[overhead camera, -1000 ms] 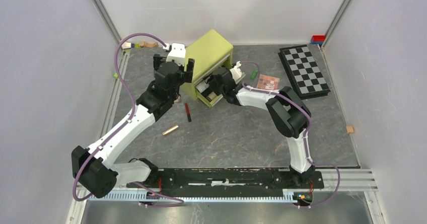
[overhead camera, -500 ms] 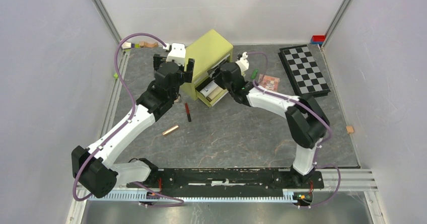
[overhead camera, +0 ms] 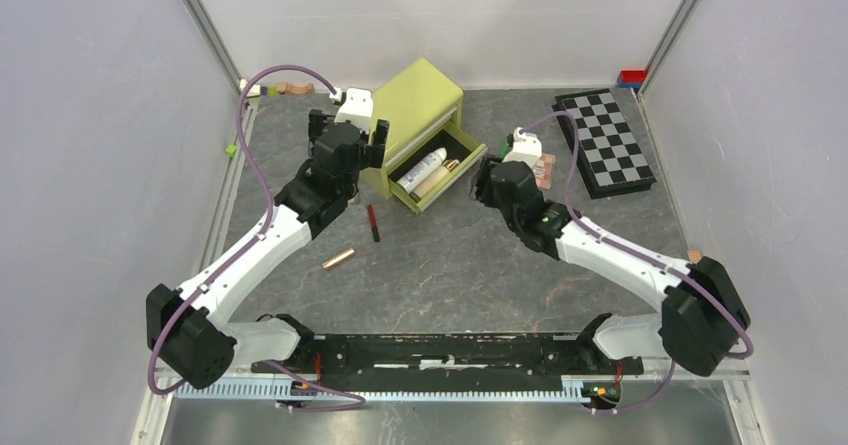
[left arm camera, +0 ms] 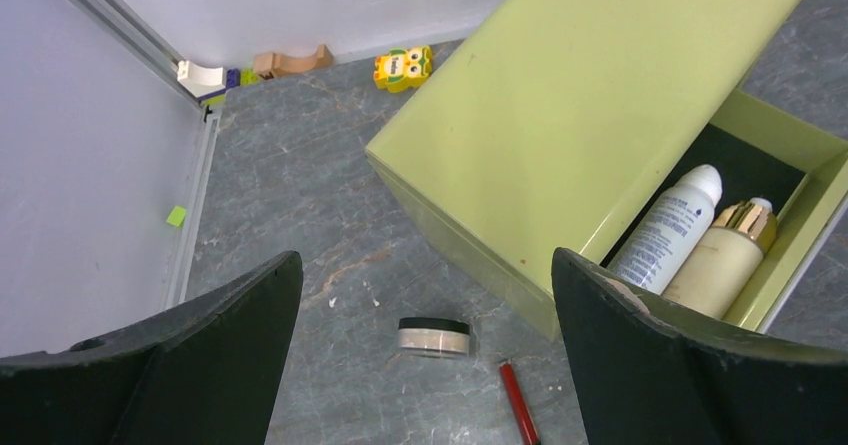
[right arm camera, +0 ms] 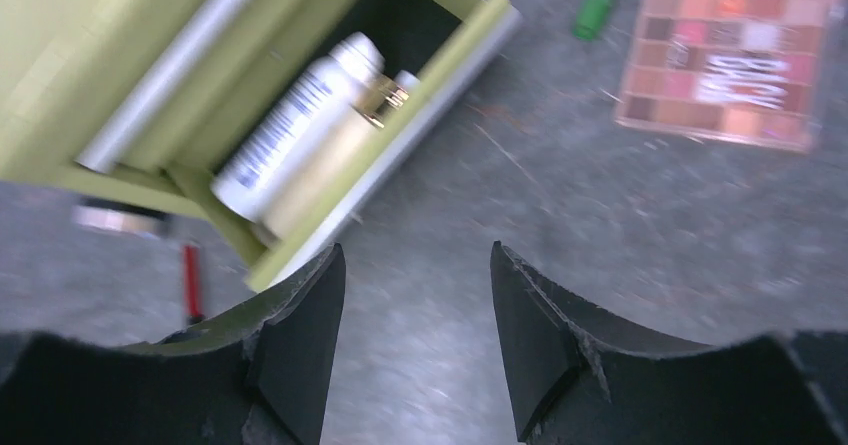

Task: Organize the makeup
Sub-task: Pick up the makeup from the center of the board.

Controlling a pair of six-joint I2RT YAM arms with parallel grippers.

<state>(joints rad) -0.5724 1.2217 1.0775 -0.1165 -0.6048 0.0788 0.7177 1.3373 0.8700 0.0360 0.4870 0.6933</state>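
Both the left gripper [left arm camera: 423, 275] and right gripper [right arm camera: 415, 265] are spread, empty. A low sweep may knock the open drawer [overhead camera: 455, 177], frame centre.

**A:** Is any writing coming through clearly enough to read?

**B:** Not a word. The white bottle [left arm camera: 668, 227] lying in the green drawer [left arm camera: 795, 253] is carrying lines of dark print down its side. In the left wrist view they are showing too small to make out, and in the right wrist view they are smearing into grey bands.

**A:** And the eyeshadow palette [right arm camera: 735, 63]?

**B:** It is showing white lettering across its middle, but the strokes are blurring together and no single letter is standing out.

**A:** Are any numbers, brands or signs showing anywhere else?

**B:** I am finding none that can be read.
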